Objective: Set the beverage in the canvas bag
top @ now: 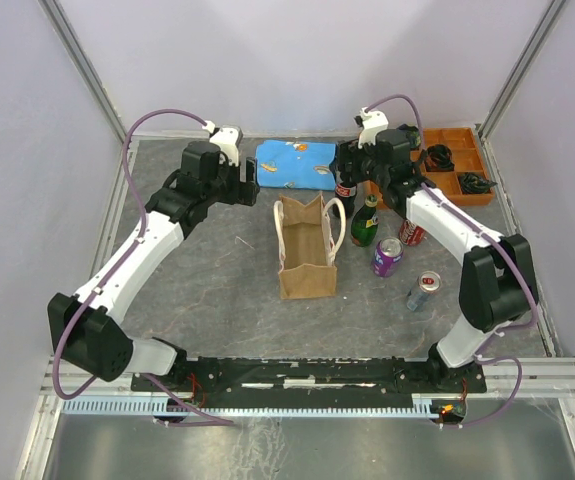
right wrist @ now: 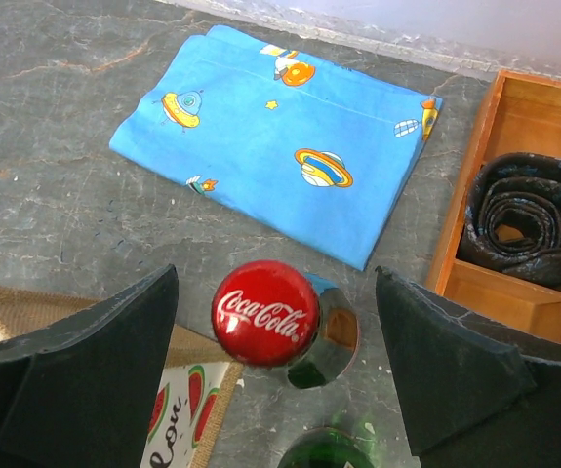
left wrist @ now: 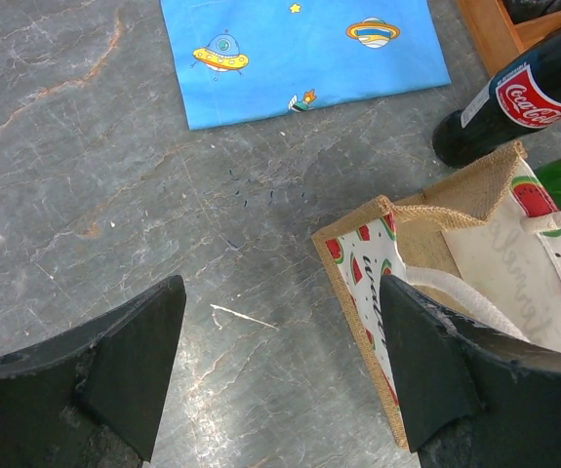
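The canvas bag point(top: 305, 250) stands upright and open mid-table, tan with cream handles and watermelon prints point(left wrist: 436, 263). Just behind its right corner stands a dark cola bottle point(top: 345, 190), a beverage with a red cap point(right wrist: 264, 312). My right gripper point(right wrist: 275, 292) hangs open above that cap, one finger on each side, not touching it. My left gripper point(left wrist: 282, 292) is open and empty over bare table at the bag's back left corner. Its right finger point(left wrist: 436, 370) is left of the bag's rim.
A green bottle point(top: 365, 222) stands right of the bag, then a red can point(top: 412, 234), a purple can point(top: 387, 256) and a silver can point(top: 423, 291). A blue patterned cloth point(top: 295, 165) lies behind the bag. An orange tray point(top: 457, 165) sits at back right.
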`<state>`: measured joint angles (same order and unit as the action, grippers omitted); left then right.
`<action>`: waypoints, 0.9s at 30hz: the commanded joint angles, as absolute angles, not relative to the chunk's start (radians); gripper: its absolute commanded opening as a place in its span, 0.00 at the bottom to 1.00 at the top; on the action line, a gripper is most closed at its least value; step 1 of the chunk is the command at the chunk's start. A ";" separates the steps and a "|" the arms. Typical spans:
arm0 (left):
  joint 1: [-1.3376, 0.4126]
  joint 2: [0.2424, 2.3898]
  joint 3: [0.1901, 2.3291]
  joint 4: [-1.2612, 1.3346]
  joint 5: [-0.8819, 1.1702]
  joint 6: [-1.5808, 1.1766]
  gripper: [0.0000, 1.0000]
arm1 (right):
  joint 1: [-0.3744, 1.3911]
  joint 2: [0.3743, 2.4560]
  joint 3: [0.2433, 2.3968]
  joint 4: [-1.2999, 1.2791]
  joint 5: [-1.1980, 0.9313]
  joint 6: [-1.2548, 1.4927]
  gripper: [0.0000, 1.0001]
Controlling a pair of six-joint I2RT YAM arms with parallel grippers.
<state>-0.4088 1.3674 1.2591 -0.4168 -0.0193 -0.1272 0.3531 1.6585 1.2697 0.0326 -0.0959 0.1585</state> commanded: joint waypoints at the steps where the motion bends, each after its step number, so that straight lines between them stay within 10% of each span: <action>1: -0.402 1.370 1.283 -0.373 -0.006 -0.148 0.86 | 0.358 1.691 1.318 0.132 -0.064 0.151 0.89; 23: -0.402 1.411 1.292 -0.364 0.003 -0.158 0.86 | 0.371 1.749 1.301 0.181 -0.029 0.136 0.68; 27: -0.402 1.412 1.287 -0.361 0.005 -0.158 0.86 | 0.372 1.748 1.302 0.181 -0.022 0.133 0.45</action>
<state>-0.4068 1.4078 1.2591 -0.4103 -0.0154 -0.1272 0.3664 1.7515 1.2728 0.1207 -0.0402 0.1448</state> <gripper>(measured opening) 0.860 0.563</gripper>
